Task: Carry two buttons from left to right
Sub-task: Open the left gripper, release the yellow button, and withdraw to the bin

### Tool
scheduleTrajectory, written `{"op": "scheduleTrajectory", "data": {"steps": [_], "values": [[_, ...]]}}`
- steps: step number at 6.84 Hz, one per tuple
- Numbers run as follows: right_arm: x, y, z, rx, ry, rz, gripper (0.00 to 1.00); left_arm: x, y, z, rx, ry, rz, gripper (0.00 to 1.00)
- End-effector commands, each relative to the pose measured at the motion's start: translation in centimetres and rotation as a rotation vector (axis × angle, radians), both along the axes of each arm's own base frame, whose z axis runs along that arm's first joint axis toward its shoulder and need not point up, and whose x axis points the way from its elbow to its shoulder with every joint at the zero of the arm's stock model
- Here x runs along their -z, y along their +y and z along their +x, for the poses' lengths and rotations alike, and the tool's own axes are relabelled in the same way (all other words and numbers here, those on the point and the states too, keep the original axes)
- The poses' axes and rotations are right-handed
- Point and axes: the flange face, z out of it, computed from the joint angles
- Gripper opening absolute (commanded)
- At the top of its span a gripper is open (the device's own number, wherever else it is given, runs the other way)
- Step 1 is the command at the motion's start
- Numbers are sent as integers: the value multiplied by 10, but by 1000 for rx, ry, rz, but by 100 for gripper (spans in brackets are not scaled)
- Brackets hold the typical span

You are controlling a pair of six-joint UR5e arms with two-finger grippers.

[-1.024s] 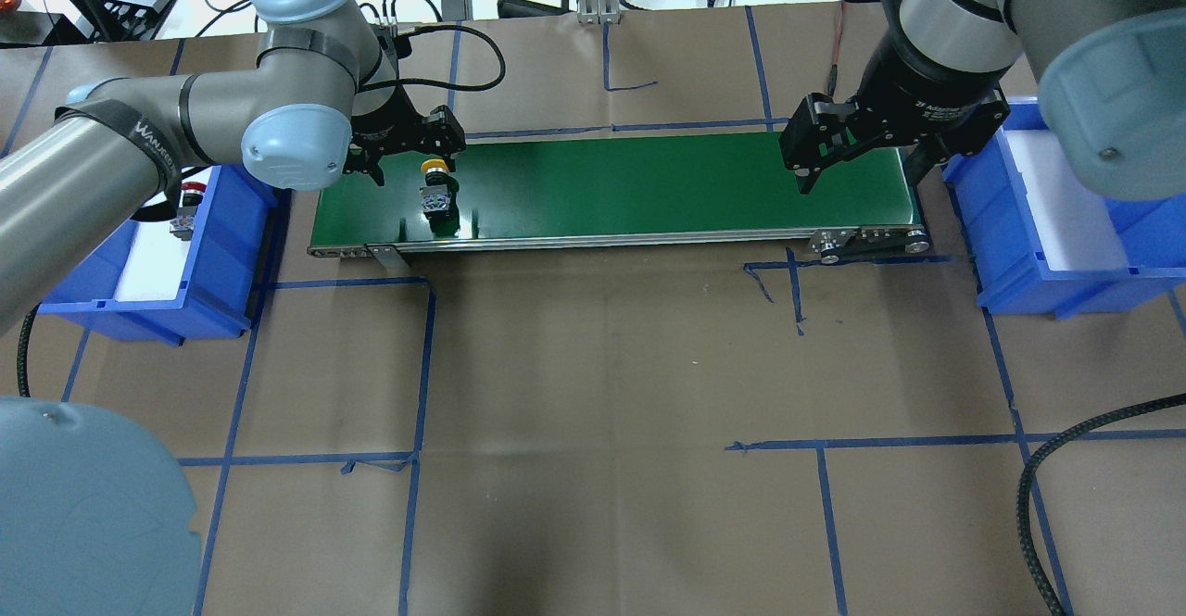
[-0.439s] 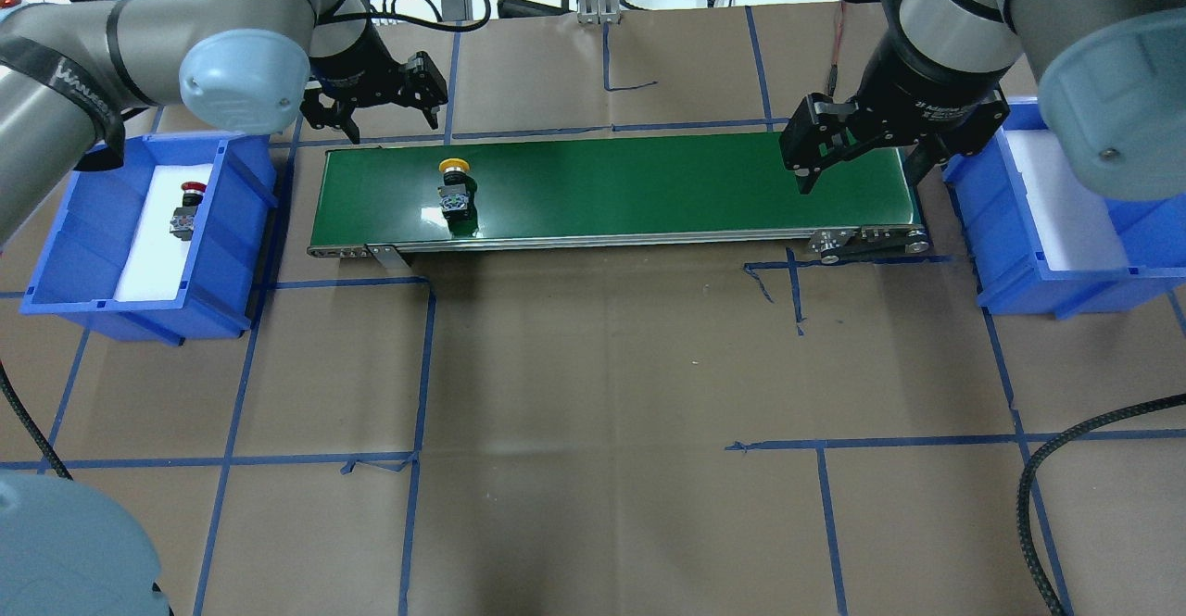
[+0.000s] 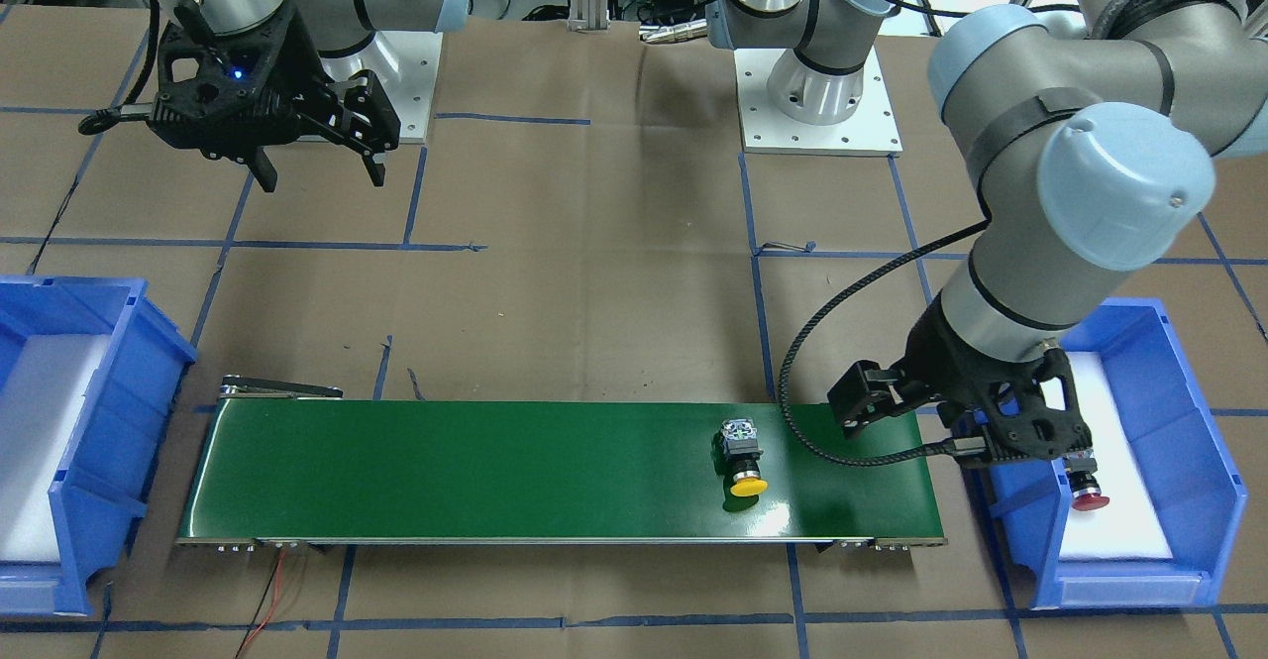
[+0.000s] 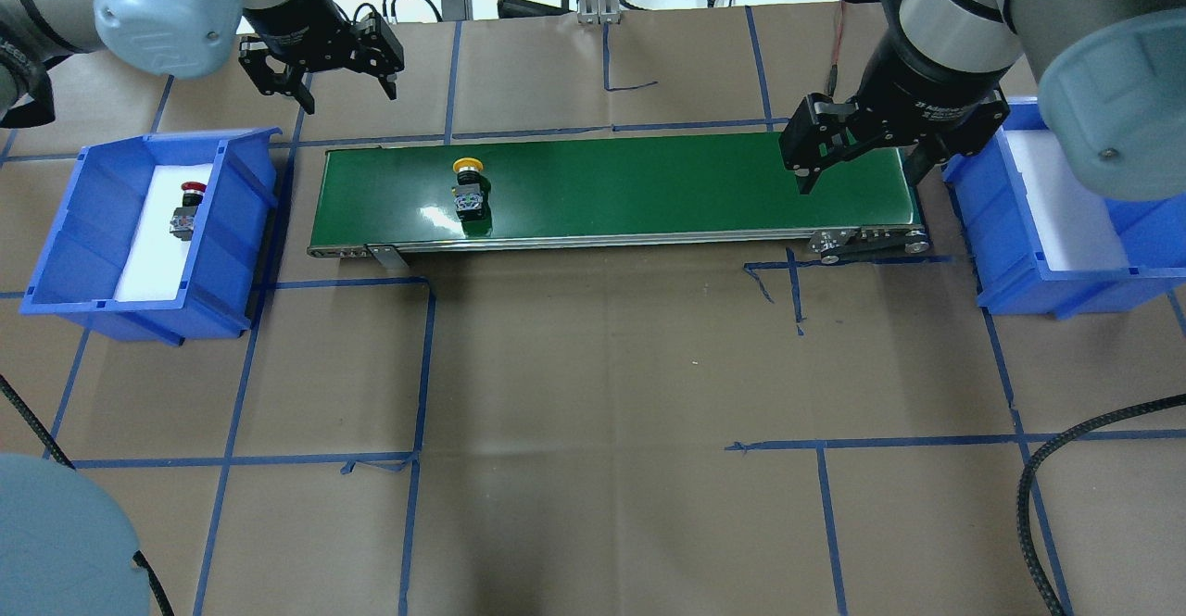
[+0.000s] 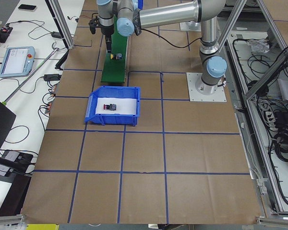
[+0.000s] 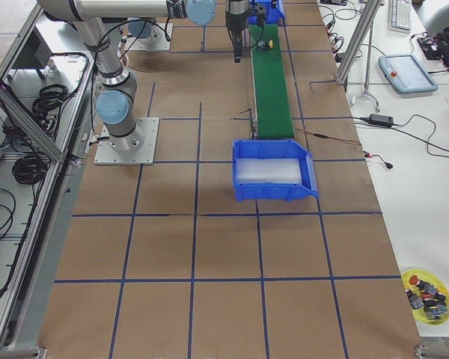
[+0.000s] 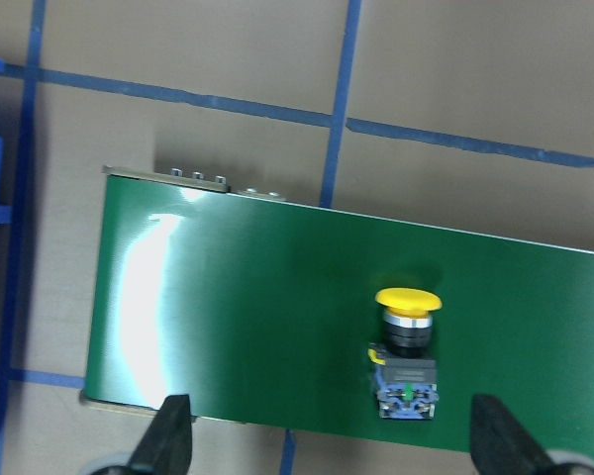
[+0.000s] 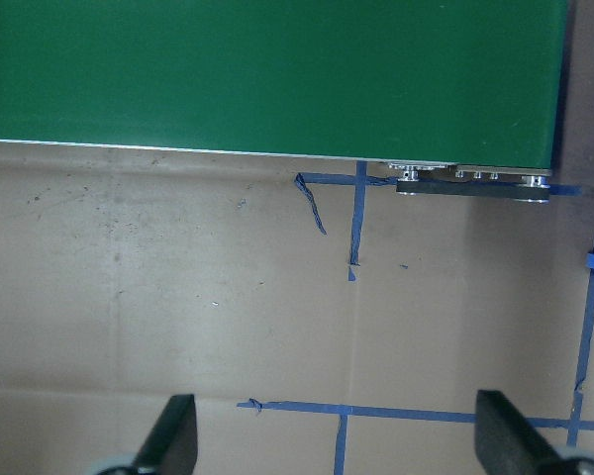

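The yellow button (image 4: 470,188) lies alone on the green belt (image 4: 649,181), with bare belt all round it and open room above. The red button (image 4: 185,211) sits deep in the left bin (image 4: 264,185), whose tall blue walls close off the sides; only its top is open. The left gripper (image 4: 345,95) hangs high near the belt's left end, the right gripper (image 4: 857,176) over bare table in front of its right end beside the right bin (image 4: 1005,255), both with jaws wide.
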Motion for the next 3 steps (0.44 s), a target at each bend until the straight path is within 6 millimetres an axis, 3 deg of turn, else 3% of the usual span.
{"op": "scheduleTrajectory", "data": {"steps": [1, 3], "values": [[-1, -2, 0, 1, 0, -18, 100, -2, -5, 67, 85, -18, 0, 100], [-2, -2, 0, 1, 1, -21, 100, -1, 0, 164, 152, -30, 1, 100]]}}
